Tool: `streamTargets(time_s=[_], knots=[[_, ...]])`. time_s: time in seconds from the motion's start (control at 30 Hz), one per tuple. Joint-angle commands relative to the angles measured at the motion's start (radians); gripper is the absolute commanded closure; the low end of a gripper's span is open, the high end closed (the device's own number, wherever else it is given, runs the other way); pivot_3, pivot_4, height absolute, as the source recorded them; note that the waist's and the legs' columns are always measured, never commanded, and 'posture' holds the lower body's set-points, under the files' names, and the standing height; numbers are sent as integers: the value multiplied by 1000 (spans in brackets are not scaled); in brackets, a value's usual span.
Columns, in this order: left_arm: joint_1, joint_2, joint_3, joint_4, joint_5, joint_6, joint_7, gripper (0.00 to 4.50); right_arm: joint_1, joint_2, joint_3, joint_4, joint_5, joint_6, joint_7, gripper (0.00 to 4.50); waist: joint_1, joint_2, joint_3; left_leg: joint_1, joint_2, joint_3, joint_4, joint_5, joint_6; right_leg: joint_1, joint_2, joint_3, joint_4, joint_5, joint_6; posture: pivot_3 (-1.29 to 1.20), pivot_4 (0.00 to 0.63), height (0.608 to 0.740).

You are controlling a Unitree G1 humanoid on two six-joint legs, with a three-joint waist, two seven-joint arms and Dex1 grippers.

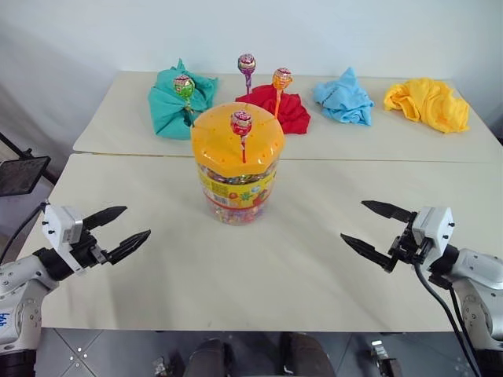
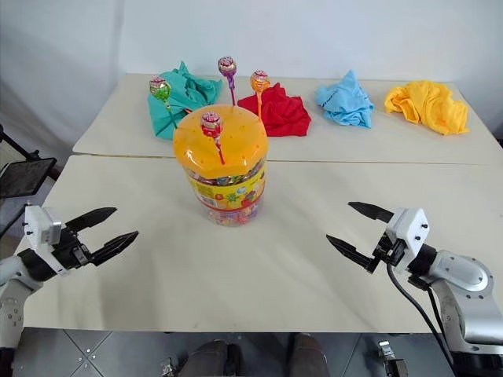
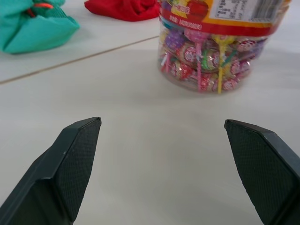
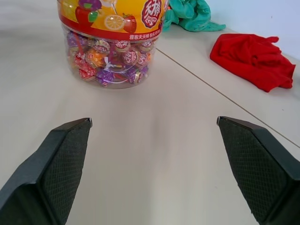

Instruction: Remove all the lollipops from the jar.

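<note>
The jar [image 1: 236, 177] stands in the middle of the near table, a clear tub with a domed orange lid and a yellow label. Several lollipops stand upright in the lid's holes: a red one [image 1: 241, 123] at the front, a green one [image 1: 184, 86] at the left, a purple-pink one [image 1: 247, 64] at the back and an orange one [image 1: 282, 78] at the right. My left gripper [image 1: 115, 228] hovers open over the table's near left part, well short of the jar. My right gripper [image 1: 376, 228] hovers open at the near right, empty too.
On the far table lie cloth heaps: teal [image 1: 169, 106], red [image 1: 287, 110], blue [image 1: 344, 99] and yellow [image 1: 428, 104]. A seam [image 1: 393, 161] divides the two tables. A dark stand [image 1: 20, 174] sits off the table's left edge.
</note>
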Motion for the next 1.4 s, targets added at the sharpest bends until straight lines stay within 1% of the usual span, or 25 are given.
streamTargets(time_s=[0.03,0.1,0.17,0.23,0.3,0.37,0.43,0.47,0.6,0.77,0.87,1.07,1.17,1.27,1.33,1.4], knots=[[34,34,39,-34,-42,48,-31,32,-11,28,-49,-13,64,-49,16,0,0,0,0,0,0,0,0,0,0,0,0,0,0,0,0,0,150,740],[-12,22,109,-54,-237,201,-2,32,-85,101,-61,-97,223,41,-92,0,0,0,0,0,0,0,0,0,0,0,0,0,0,0,0,0,150,740],[-141,8,150,-74,-428,318,65,32,-182,143,-52,-174,315,80,-149,0,2,1,3,0,1,-1,1,0,0,0,0,0,1,0,0,0,150,740],[-283,2,131,-68,-479,355,113,32,-250,153,-42,-208,343,107,-174,0,14,1,3,-1,0,-4,4,1,-1,0,-2,0,4,0,0,0,150,740],[-389,-10,110,-47,-485,375,154,32,-278,155,-35,-228,365,134,-187,0,22,1,2,0,-1,-5,4,1,-1,1,-3,0,5,0,0,0,150,740],[-508,-14,39,-20,-458,382,135,32,-301,152,-15,-250,376,155,-182,0,25,1,1,2,-2,-4,2,-1,-1,1,-2,0,6,0,0,0,150,740],[-588,-15,-17,14,-429,386,103,32,-314,157,-3,-262,383,167,-188,0,26,0,1,-1,-4,-3,2,-2,0,0,-1,-2,6,0,0,0,150,740],[-617,-17,-33,37,-417,385,95,32,-319,162,1,-265,385,172,-193,0,25,0,1,-2,-9,-3,2,-2,0,-1,-1,-2,5,0,0,0,150,740],[-716,-25,-137,122,-327,360,30,32,-334,176,14,-270,390,183,-198,0,18,0,1,-2,-9,0,2,-3,1,-1,-1,-3,3,0,0,0,150,740],[-792,-72,-199,170,-275,355,1,32,-332,189,26,-281,381,180,-204,0,12,-1,2,-1,-8,2,3,-2,0,-1,0,-2,3,0,1,0,150,740],[-822,-101,-207,190,-249,332,3,624,-323,200,29,-290,371,173,-213,0,8,-1,2,-1,-7,1,3,-1,0,-1,0,-2,3,0,1,0,150,740],[-872,-137,-211,249,-218,321,-1,2525,-313,214,26,-301,348,163,-227,0,4,-1,2,-1,-7,1,3,-1,0,-1,0,-2,3,0,1,0,150,740],[-892,-161,-206,252,-248,359,-14,3475,-303,217,20,-311,343,158,-233,0,6,-1,2,-1,-8,0,3,-1,0,-1,0,-2,3,0,1,0,150,740],[-913,-187,-165,276,-263,351,6,4413,-300,224,21,-313,339,156,-238,0,5,-2,2,-2,-8,0,3,-1,0,-1,0,-2,3,0,1,0,150,740],[-949,-235,-59,298,-341,335,95,4480,-298,231,27,-317,340,154,-237,0,4,-2,2,-2,-7,0,3,-1,0,-1,0,-2,3,0,1,0,150,740],[-957,-240,10,313,-367,334,168,4480,-307,232,37,-311,331,148,-223,0,4,-3,3,-2,-7,0,3,-1,0,-1,0,-2,3,0,1,0,150,740]])
